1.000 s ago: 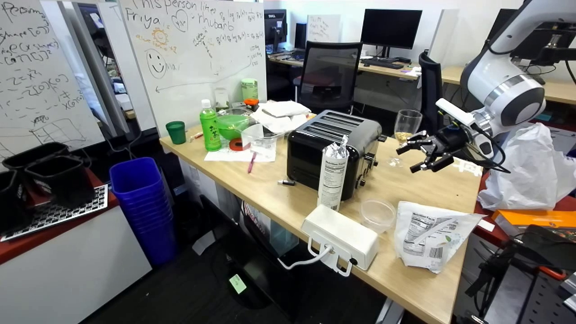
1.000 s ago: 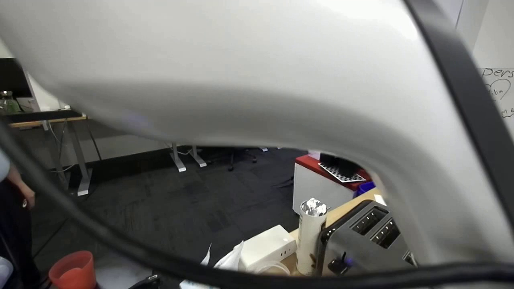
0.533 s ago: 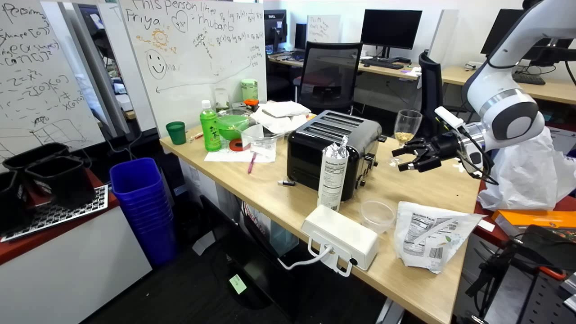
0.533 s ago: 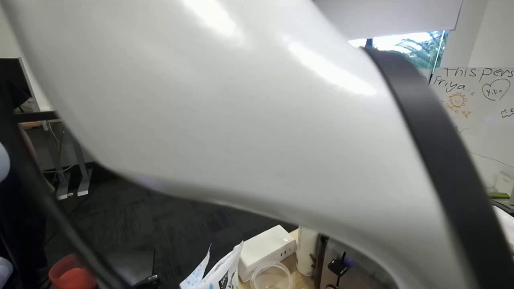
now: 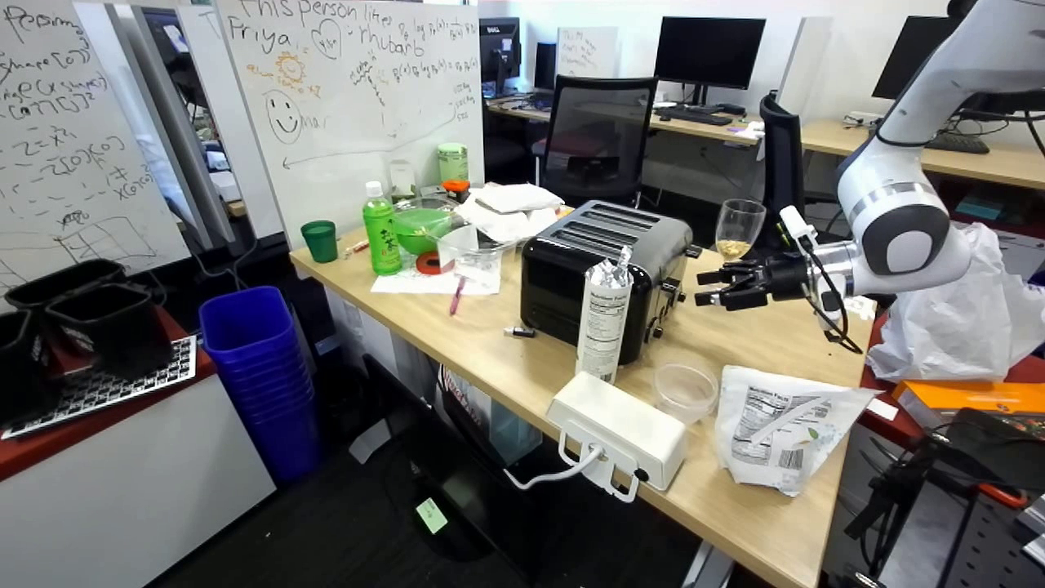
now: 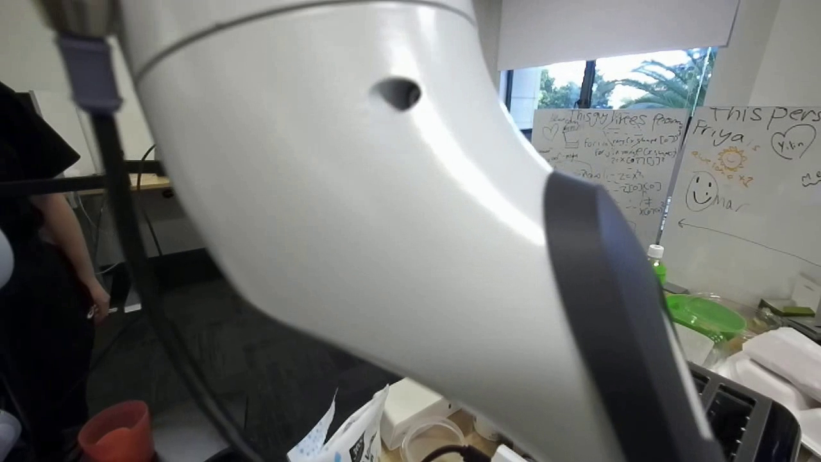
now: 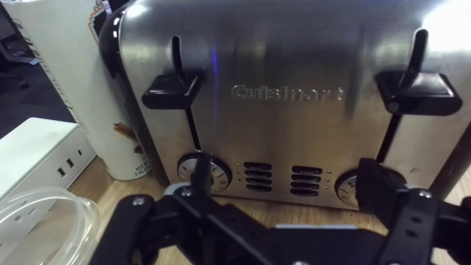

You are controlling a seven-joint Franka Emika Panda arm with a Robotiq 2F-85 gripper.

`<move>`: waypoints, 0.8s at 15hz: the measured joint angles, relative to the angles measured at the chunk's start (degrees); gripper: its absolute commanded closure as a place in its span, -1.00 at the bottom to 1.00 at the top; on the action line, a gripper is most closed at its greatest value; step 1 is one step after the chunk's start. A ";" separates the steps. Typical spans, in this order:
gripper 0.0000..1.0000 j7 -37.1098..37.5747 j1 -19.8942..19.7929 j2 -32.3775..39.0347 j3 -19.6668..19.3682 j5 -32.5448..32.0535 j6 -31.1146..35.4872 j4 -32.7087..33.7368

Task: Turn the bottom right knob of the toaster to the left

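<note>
because the gripper (image 7: pixel 284 177), jaws apart, empty, isn't centered on the bottom right knob (image 7: pixel 346 190), going straight in could jab it one-sided and skid the toaster (image 5: pixel 571 273), inward of the desk's (image 5: pixel 759 339) near edge in an exterior view.
</note>
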 measured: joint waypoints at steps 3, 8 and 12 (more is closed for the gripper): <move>-1.00 -0.86 0.94 1.33 0.10 5.61 2.37 -0.44; -1.00 -2.78 2.16 2.28 0.46 11.74 4.76 -0.66; -1.00 -4.18 3.52 2.28 0.80 14.39 6.99 -0.22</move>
